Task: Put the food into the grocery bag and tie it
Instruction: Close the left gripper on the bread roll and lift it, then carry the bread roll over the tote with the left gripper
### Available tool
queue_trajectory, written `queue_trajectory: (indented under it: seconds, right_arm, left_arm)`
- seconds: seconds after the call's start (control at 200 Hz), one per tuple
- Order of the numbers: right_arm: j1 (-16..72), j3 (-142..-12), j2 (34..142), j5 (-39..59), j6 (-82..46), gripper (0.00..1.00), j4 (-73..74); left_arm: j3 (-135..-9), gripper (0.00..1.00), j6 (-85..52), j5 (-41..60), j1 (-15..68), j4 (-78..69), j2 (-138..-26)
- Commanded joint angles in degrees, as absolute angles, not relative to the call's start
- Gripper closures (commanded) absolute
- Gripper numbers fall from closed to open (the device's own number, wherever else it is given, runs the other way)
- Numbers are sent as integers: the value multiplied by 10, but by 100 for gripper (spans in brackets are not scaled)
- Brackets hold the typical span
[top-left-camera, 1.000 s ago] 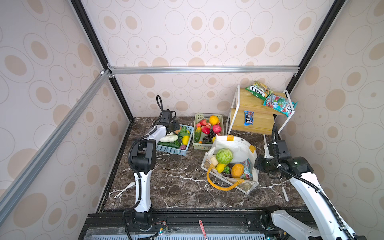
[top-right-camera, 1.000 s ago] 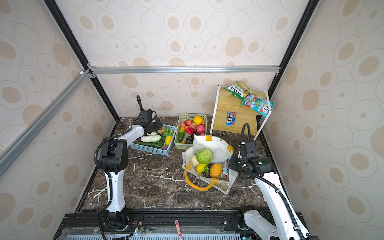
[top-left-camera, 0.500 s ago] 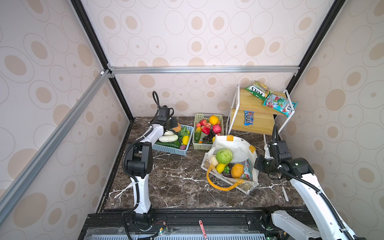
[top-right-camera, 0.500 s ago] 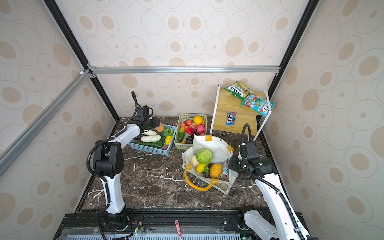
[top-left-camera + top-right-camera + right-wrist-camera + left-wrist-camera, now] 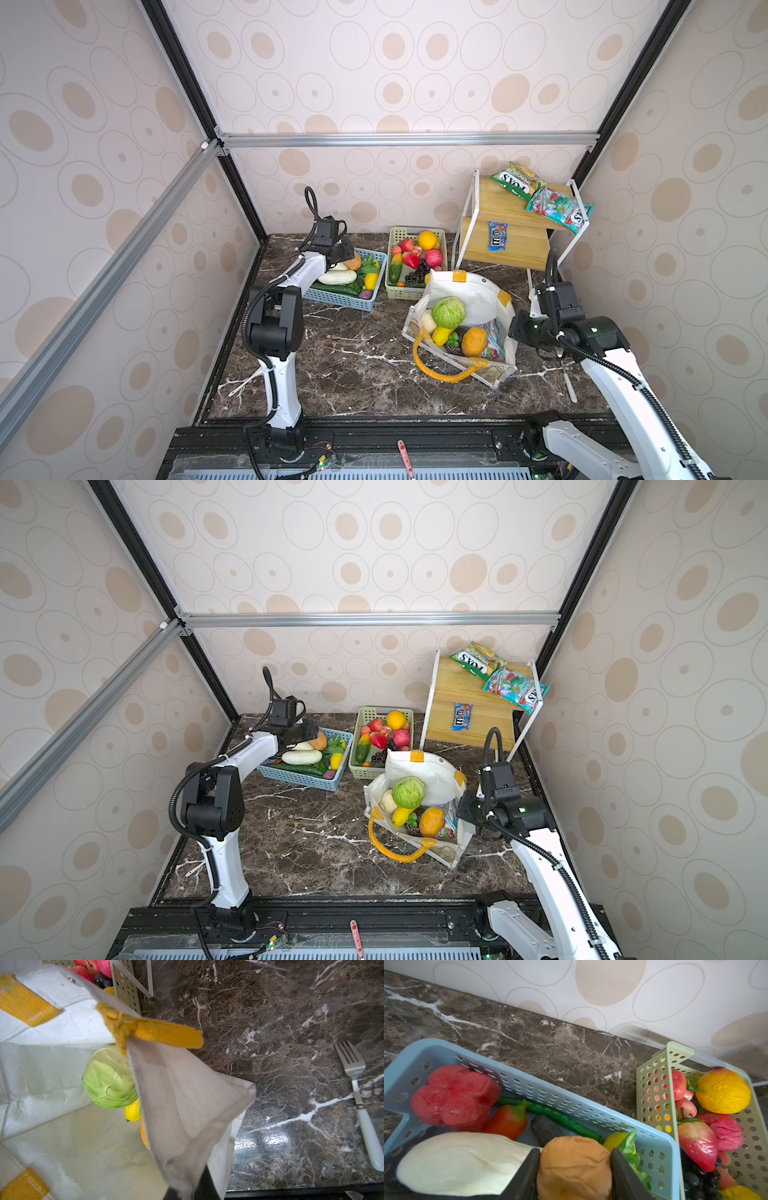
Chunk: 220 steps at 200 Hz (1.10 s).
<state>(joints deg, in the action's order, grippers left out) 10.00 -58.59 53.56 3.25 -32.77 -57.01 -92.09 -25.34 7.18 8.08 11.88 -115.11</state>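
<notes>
Grocery bag (image 5: 469,291) limp; right gripper (image 5: 193,1188) pinches right rim. Tan food piece (image 5: 574,1174) light, squashy; left gripper (image 5: 575,1154) clamps its sides.

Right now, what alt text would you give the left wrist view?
The left pincer brackets a round orange-brown vegetable in the blue slotted basket, beside a white squash, red bell pepper and red chili. A green slotted basket of fruit stands alongside.
</notes>
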Motion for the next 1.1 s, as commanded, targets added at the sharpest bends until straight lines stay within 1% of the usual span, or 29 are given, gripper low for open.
queue_trajectory:
  seconds: [0.0, 0.115, 0.485, 0.655, 0.87, 1.095]
  right_arm:
    - [100, -583, 527, 36, -331, 91, -581]
    - [100, -584, 526, 36, -330, 91, -581]
    - [100, -581, 529, 36, -329, 91, -578]
    - [100, -582, 538, 41, -328, 91, -570]
    - [100, -584, 548, 43, -325, 91, -562]
    - [100, -581, 559, 54, -330, 91, -546]
  left_arm:
    - [-922, 56, -260, 81, 76, 116, -1107]
    - [-915, 56, -271, 99, 76, 116, -1088]
    - [-829, 56, -336, 179, 81, 58, -983]
    - [-811, 56, -351, 195, 93, 61, -948]
    - [-798, 56, -367, 212, 123, 62, -908]
    - [-787, 56, -384, 204, 183, 65, -870]
